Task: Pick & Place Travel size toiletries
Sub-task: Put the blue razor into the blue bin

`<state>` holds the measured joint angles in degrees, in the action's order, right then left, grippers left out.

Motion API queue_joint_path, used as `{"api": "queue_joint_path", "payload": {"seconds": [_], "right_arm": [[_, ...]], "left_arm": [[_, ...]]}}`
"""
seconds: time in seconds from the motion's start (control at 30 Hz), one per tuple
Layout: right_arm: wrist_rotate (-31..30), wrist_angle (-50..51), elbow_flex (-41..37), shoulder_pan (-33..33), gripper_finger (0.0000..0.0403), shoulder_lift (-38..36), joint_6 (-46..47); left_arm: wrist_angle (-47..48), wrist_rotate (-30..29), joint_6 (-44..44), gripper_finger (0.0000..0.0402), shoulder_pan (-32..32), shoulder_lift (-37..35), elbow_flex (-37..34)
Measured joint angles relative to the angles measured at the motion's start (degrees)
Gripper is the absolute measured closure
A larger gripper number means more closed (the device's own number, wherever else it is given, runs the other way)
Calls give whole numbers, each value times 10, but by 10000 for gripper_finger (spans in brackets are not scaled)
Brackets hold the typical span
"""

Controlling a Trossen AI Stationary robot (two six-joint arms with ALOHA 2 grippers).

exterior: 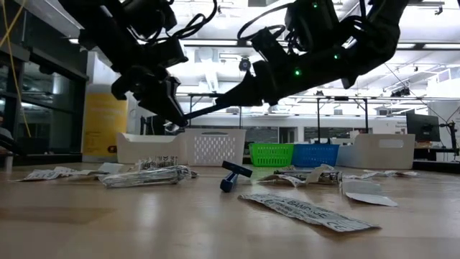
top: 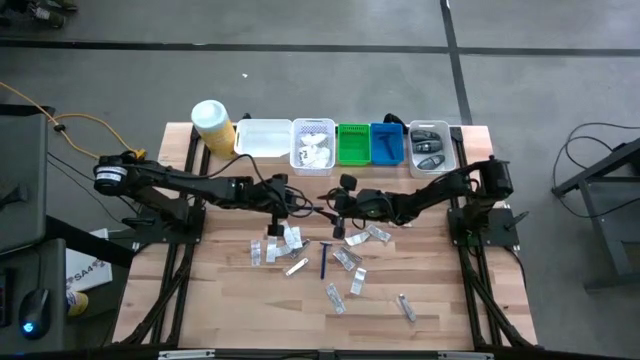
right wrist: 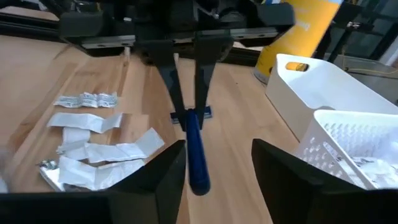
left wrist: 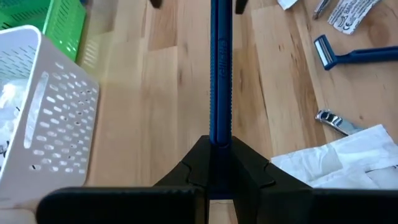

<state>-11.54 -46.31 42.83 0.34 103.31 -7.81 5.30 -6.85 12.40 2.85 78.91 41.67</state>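
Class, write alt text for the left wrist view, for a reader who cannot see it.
The left gripper is shut on a dark-blue razor handle that points away over the wooden table. A white perforated basket and a green basket stand to one side; a second blue razor, nail clippers and white sachets lie on the other.

both arms reach inward, wrists nearly meeting above table centre. left gripper (left wrist: 221,163) fingers clamped tight, pointing at the right one. right gripper (right wrist: 217,163) fingers spread apart, facing left gripper.
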Motion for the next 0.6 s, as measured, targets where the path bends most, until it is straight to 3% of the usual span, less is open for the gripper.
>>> {"api": "queue_joint_path", "payload": {"seconds": [0.6], "right_arm": [[22,11,0,0,330,0,1]], "left_arm": [[-23,13,8,374,0,0,0]]}}
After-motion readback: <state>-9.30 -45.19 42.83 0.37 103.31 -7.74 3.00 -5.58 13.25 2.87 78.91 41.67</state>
